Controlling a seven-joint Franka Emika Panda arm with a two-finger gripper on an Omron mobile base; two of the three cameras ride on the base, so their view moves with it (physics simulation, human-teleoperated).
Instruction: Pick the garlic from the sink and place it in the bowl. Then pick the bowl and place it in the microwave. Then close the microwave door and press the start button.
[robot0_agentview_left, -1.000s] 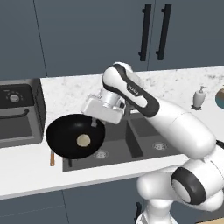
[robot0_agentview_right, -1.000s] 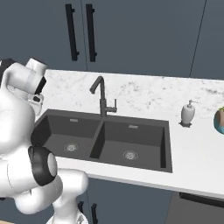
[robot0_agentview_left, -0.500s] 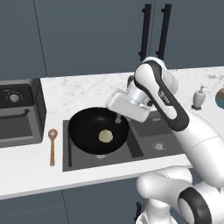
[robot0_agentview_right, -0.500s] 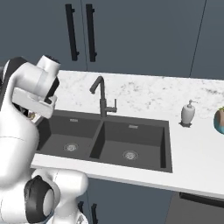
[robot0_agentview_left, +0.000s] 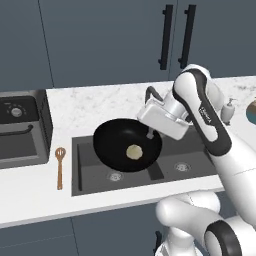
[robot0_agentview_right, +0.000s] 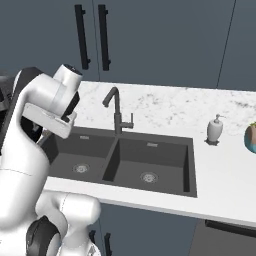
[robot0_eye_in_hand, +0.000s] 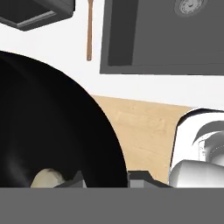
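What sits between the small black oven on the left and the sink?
In the left base view, a wooden spatula lies on the white counter between the black countertop oven and the sink; otherwise that strip is bare.

We see a glossy black bowl (robot0_agentview_left: 128, 145), a matt dark grey sink (robot0_agentview_right: 125, 160), a speckled white stone-like counter (robot0_agentview_right: 170, 107) and a wooden spoon (robot0_agentview_left: 60, 165) at lower left.
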